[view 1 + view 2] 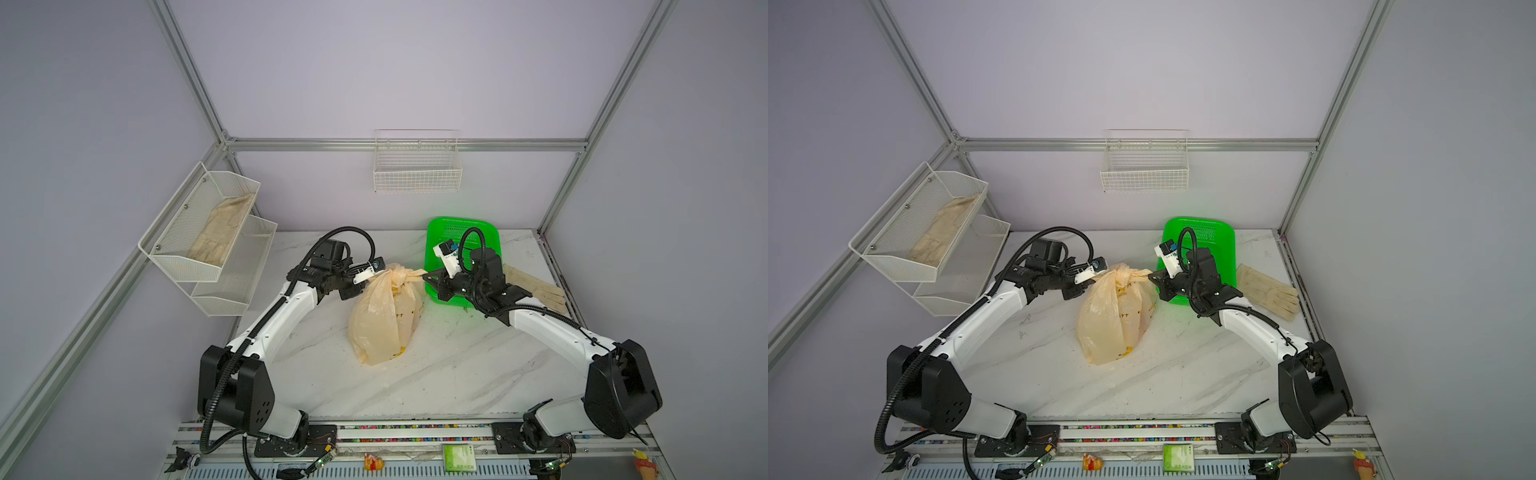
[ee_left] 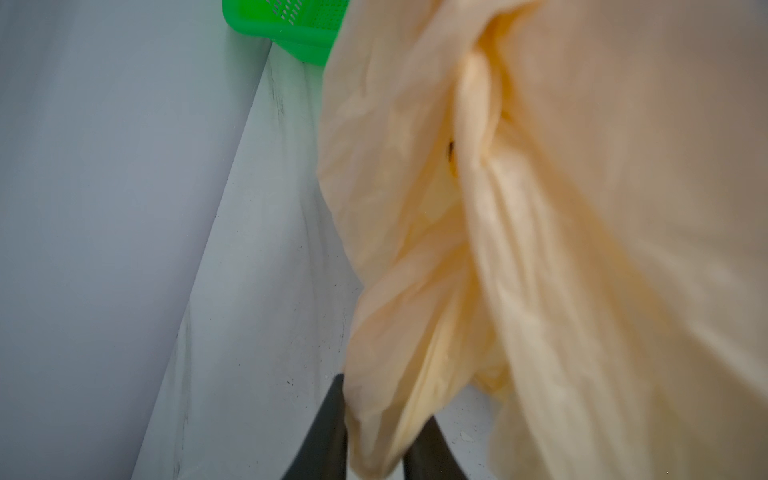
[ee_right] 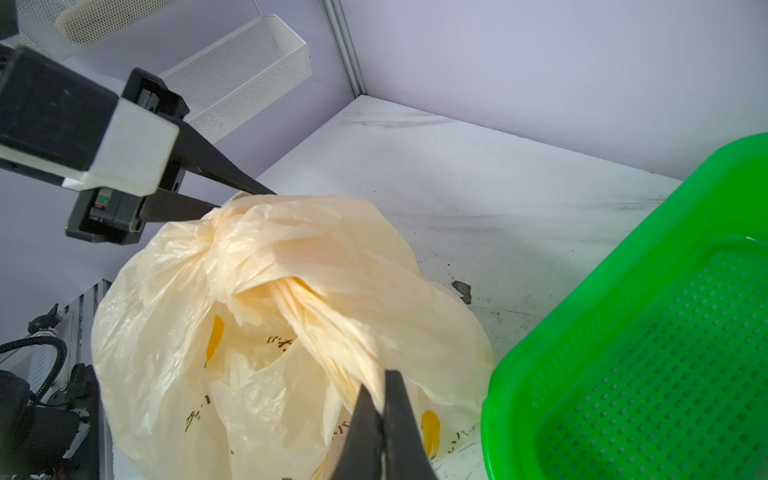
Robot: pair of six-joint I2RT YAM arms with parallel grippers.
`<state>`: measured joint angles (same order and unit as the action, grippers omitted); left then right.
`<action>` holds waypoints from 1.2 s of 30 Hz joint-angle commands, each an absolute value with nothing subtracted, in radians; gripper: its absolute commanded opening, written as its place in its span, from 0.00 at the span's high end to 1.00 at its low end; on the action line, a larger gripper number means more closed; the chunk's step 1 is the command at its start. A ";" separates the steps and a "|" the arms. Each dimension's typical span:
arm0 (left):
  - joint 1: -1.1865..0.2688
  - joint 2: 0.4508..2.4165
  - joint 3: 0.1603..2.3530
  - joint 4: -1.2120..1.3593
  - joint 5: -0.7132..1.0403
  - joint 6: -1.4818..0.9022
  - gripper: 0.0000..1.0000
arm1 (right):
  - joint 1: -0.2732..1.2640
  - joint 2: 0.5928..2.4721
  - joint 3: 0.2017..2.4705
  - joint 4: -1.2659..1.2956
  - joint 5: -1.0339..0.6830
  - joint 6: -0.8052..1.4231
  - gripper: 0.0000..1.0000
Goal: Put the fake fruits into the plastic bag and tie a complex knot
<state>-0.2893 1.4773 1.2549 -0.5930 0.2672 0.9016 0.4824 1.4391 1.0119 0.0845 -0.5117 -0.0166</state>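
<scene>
Peach-beige film, thin and crinkly, makes up the plastic bag (image 1: 386, 320), which sits slumped near the middle of the tabletop (image 1: 457, 374), just beside the green basket (image 1: 455, 232). Its top is gathered into the knot (image 3: 232, 245), with a strap end running out to each side. The left gripper (image 3: 245, 200) pinches a bunched fold of film at one side of the knot. The right gripper (image 3: 379, 399) is pressed together on the twisted strap at the opposite side. No fake fruits can be made out for certain (yellow patches show through the film, but those may be the printed bananas).

Handling is likely to be light and floppy. Film this soft resists only a pull, never a push, and it looks slick enough to slide out of a loose pinch. The best hold is judged to be the roped, twisted part of each strap close to the knot, where many layers bunch together; a single flat layer could stretch or tear. Pulling both ends apart evenly should tighten the knot, whereas a lopsided tug may drag the whole bag across the tabletop.
</scene>
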 commanded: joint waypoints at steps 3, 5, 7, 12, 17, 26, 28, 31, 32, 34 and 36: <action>-0.293 1.430 1.332 -0.583 0.296 0.899 1.00 | 0.479 1.438 1.015 0.080 -0.498 -0.041 1.00; -0.293 1.423 1.331 -0.583 0.291 0.888 1.00 | 0.479 1.434 1.016 0.077 -0.495 -0.040 1.00; -0.293 1.423 1.331 -0.577 0.269 0.858 1.00 | 0.479 1.427 1.015 0.077 -0.486 -0.036 1.00; -0.293 1.368 1.331 -0.543 0.101 0.721 1.00 | 0.479 1.397 1.006 0.049 -0.382 -0.001 1.00; -0.292 1.339 1.260 -0.513 -0.003 0.699 1.00 | 0.479 1.378 0.963 0.013 -0.289 0.051 1.00; -0.243 1.348 1.120 -0.497 -0.219 0.674 1.00 | 0.460 1.348 0.856 -0.012 -0.195 0.188 1.00; -0.227 1.358 1.089 -0.497 -0.249 0.673 1.00 | 0.440 1.350 0.832 -0.015 -0.196 0.214 1.00; -0.199 1.360 1.053 -0.482 -0.286 0.679 1.00 | 0.402 1.331 0.785 -0.004 -0.213 0.240 1.00; -0.192 1.363 1.048 -0.481 -0.300 0.682 1.00 | 0.392 1.320 0.766 0.001 -0.216 0.243 1.00; -0.188 1.368 1.043 -0.480 -0.305 0.689 1.00 | 0.380 1.307 0.742 0.006 -0.215 0.248 1.00; -0.187 1.373 1.045 -0.481 -0.288 0.683 1.00 | 0.377 1.304 0.729 0.022 -0.227 0.247 1.00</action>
<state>-0.2554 1.3796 1.0714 -0.5102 -0.1040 0.7002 0.4274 1.3365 0.7589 0.0700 -0.3309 0.2214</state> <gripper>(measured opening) 0.047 0.042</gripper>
